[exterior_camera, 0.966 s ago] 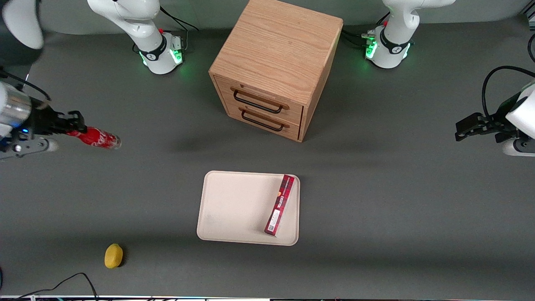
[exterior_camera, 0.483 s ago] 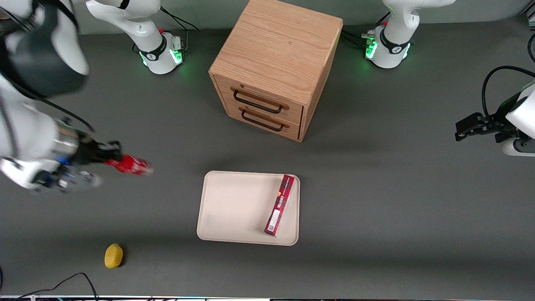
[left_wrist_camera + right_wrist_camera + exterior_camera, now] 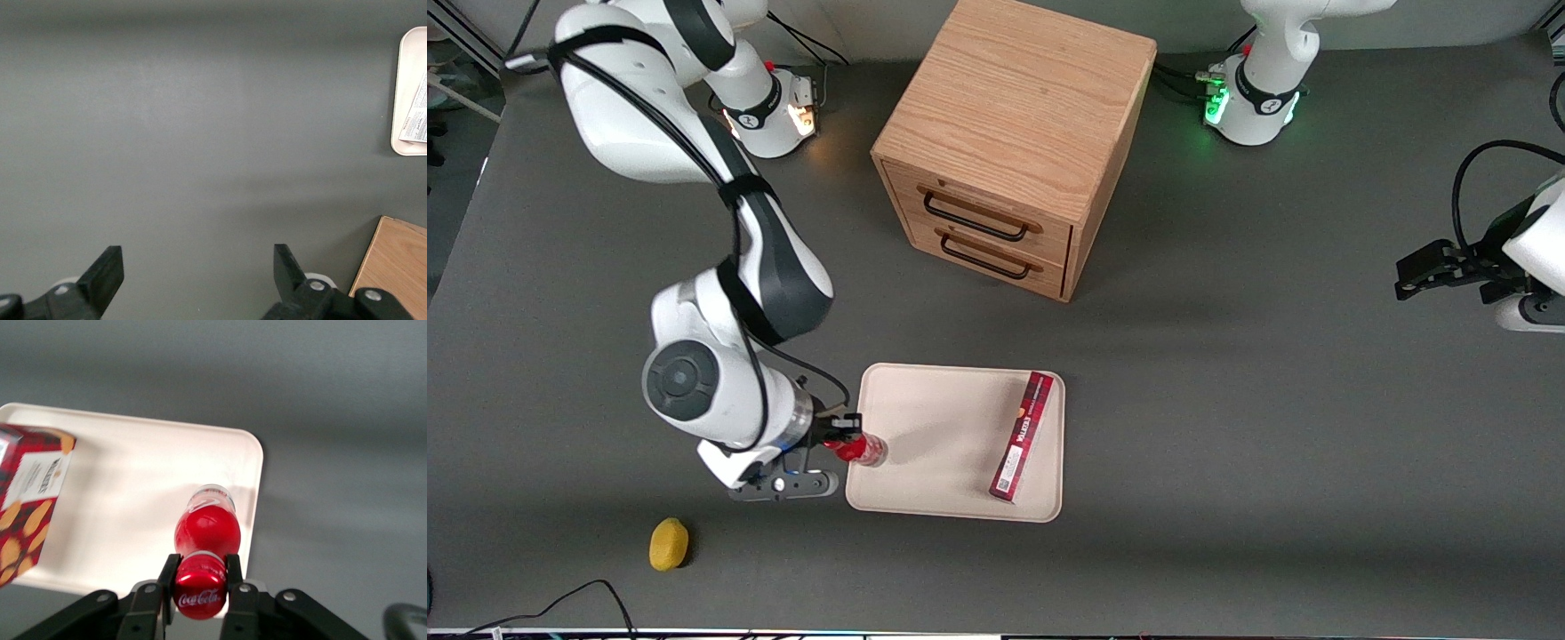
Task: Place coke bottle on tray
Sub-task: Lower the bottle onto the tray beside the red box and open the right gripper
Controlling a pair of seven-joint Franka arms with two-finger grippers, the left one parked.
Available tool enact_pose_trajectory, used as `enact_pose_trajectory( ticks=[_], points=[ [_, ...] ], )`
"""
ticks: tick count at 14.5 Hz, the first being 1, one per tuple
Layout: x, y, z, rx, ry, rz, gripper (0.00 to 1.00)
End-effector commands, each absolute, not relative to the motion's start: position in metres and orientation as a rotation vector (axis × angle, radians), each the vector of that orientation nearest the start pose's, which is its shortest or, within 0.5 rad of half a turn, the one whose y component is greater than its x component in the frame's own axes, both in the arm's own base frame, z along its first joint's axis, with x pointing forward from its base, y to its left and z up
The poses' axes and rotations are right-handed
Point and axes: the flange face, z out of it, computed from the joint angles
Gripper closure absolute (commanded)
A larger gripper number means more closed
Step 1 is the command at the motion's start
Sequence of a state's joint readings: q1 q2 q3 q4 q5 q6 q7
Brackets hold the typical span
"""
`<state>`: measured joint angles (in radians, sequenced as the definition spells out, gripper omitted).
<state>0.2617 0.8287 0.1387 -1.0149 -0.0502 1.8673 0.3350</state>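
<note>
**Coke bottle over tray edge, release still pending**

Coke bottle (image 3: 862,449) is gripped at the cap end by the right gripper (image 3: 843,437); in the wrist view we see both fingers (image 3: 168,573) clamped against the red cap, so the gripper (image 3: 200,577) is closed on the bottle (image 3: 207,530). Bottle sits over the tray (image 3: 925,418) just inside the rim at the working arm's end. Its clear base points down toward the tray (image 3: 133,473) floor. We cannot tell whether the base touches the surface or hangs just above it.

Progress as we judge it: pick-up and carry done, bottle at the target. Left: settle it down if not yet in contact, open the fingers, back off.

A dark-red box (image 3: 1022,436) lies on the tray toward the parked arm's end, well apart from the bottle, so the drop spot looks free. Wooden drawer cabinet (image 3: 1009,142) and yellow lemon-like object (image 3: 668,543) are off the tray, not involved.
</note>
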Motion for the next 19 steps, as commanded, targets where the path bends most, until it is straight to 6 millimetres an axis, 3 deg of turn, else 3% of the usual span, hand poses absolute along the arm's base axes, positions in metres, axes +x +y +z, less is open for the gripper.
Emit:
enact_pose_trajectory(
  ticks=[1, 3, 5, 6, 7, 8, 10, 13, 16, 19],
  points=[
    [0.732, 0.266, 0.359, -3.097, -0.022, -0.083, 1.00],
    [0.731, 0.265, 0.345, -3.103, -0.027, -0.082, 1.00],
    [0.732, 0.262, 0.339, -3.100, -0.022, -0.098, 0.42],
    [0.733, 0.262, 0.341, -3.099, -0.022, -0.103, 0.33],
    [0.733, 0.261, 0.342, -3.100, -0.021, -0.106, 0.06],
    [0.733, 0.258, 0.343, -3.102, -0.017, -0.105, 0.00],
    [0.728, 0.249, 0.349, -3.112, -0.027, -0.075, 0.00],
    [0.692, 0.210, 0.395, -3.133, -0.126, 0.050, 0.00],
    [0.637, 0.156, 0.450, -3.134, -0.196, 0.139, 0.00],
    [0.565, 0.101, 0.513, -3.150, -0.192, 0.149, 0.00]
  ],
)
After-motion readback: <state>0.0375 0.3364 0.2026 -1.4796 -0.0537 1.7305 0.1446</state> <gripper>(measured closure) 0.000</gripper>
